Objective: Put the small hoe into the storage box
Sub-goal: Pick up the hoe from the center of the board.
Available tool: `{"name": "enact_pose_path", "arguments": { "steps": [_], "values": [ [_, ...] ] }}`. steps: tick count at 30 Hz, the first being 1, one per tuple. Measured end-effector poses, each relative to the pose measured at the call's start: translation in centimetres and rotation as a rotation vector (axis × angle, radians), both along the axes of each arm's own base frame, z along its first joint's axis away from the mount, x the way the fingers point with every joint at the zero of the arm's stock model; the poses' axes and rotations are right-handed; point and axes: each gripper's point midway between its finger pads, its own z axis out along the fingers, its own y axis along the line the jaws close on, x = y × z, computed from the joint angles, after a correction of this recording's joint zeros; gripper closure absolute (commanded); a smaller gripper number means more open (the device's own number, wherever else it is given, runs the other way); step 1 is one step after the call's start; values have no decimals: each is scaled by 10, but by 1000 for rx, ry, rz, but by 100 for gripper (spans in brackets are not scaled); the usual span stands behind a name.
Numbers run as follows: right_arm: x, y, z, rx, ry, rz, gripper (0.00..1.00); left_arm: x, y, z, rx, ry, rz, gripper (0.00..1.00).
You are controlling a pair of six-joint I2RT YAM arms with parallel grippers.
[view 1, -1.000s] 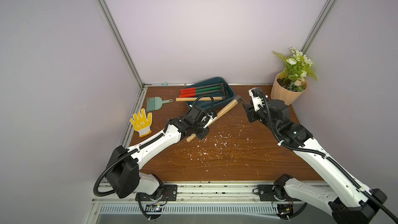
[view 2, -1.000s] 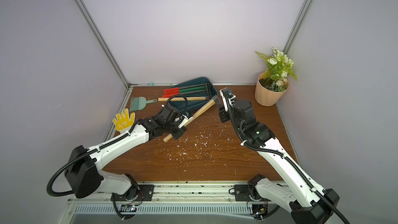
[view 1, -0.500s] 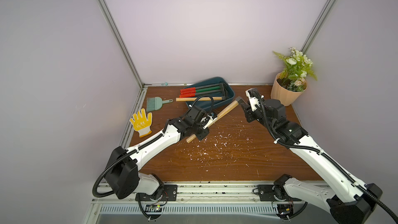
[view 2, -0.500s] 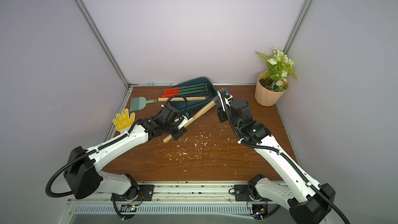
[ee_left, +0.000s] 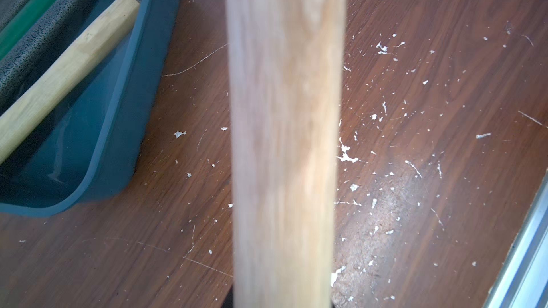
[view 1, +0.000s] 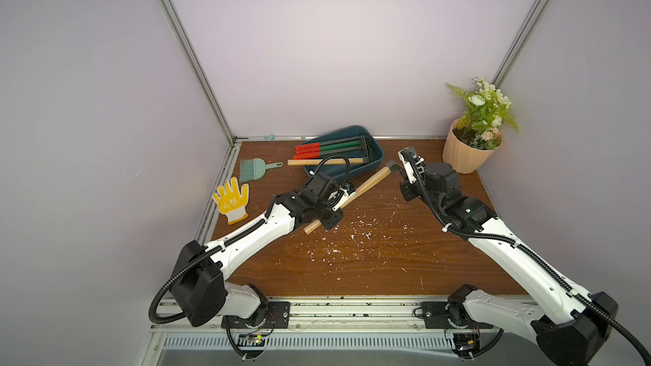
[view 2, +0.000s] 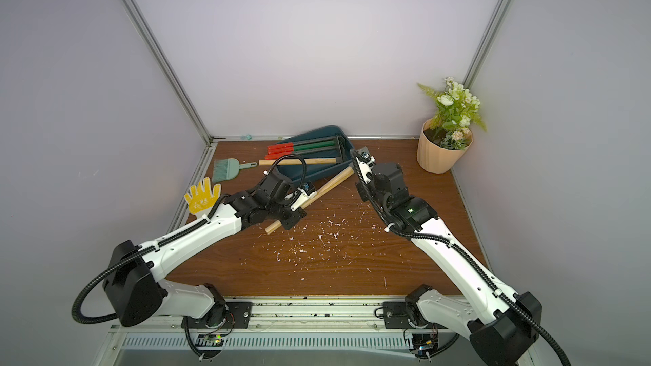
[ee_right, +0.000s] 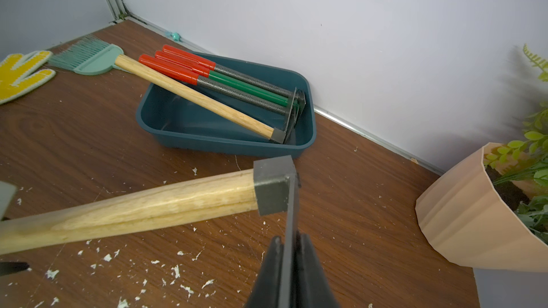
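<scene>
The small hoe (view 1: 366,184) hangs clear of the surface (view 1: 370,265), gripped at both ends and slanted. Its butt points toward the robot's left and its metal head lies just beside the near right corner of the storage box (view 1: 381,156), outside the rim. The left fingers (view 1: 343,194) are clenched around the wooden handle below its middle; in the left wrist view the handle (ee_left: 284,143) runs straight through the centre, blurred. The right fingers (ee_right: 308,262) are pinched onto the thin dark blade of the hoe (ee_right: 148,205), one on each side of it, with the socket and handle stretching away sideways. The teal box (ee_right: 222,143) sits against the back wall. It holds three tools with red and green grips (ee_right: 207,75) and a second wooden-handled tool (ee_right: 192,96), whose handles overhang its left rim. A green brush (view 1: 255,170) and a yellow glove (view 1: 230,198) lie at the left edge. A peach flower pot (view 1: 465,156) stands in the far right corner. White flecks (view 1: 352,241) are scattered over the middle of the surface.
</scene>
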Motion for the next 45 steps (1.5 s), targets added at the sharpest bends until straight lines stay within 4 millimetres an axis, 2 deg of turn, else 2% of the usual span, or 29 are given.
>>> {"name": "enact_pose_path", "arguments": {
  "steps": [4, 8, 11, 16, 19, 20, 21, 22, 25, 27, 30, 32, 36, 38, 41, 45],
  "values": [
    [12, 1, -6, -50, 82, -32, 100, 14, 2, 11, 22, -98, 51, 70],
    [25, 3, -11, -74, 164, -69, 100, 27, 8, 19, 104, -221, 120, 70],
    [27, 3, -13, -87, 204, -83, 100, 33, 12, 18, 172, -276, 152, 71],
    [32, 3, -12, -138, 232, -81, 100, 32, 9, 9, 268, -321, 105, 100],
    [34, 3, -19, -150, 252, -89, 100, 34, 9, 3, 287, -317, 108, 100],
    [34, 2, -21, -155, 258, -94, 96, 35, 9, 0, 293, -313, 107, 100],
    [34, 2, -23, -157, 263, -98, 82, 35, 8, -3, 297, -310, 107, 100],
    [34, 1, -23, -147, 269, -108, 72, 36, 8, -4, 297, -307, 113, 100],
    [35, -2, -13, -101, 230, -139, 62, 36, 13, -11, 304, -282, 132, 100],
    [32, -8, -1, -37, 169, -142, 57, 34, 14, -18, 291, -249, 129, 100],
    [10, -22, 19, 79, 66, -115, 54, 29, 13, -25, 244, -183, 113, 100],
    [-6, -28, 35, 153, -11, -70, 54, 25, 11, -23, 192, -141, 91, 100],
    [-27, -16, 56, 240, -106, 64, 57, 13, 3, -5, 69, -82, 31, 100],
    [-33, -6, 58, 265, -124, 130, 58, 6, -2, 7, 17, -60, -2, 100],
    [-35, 3, 40, 267, -94, 185, 58, 1, -11, 22, -39, -49, -41, 100],
    [-33, 4, 34, 254, -86, 194, 59, -7, -15, 26, -63, -20, -71, 100]
  ]
}}
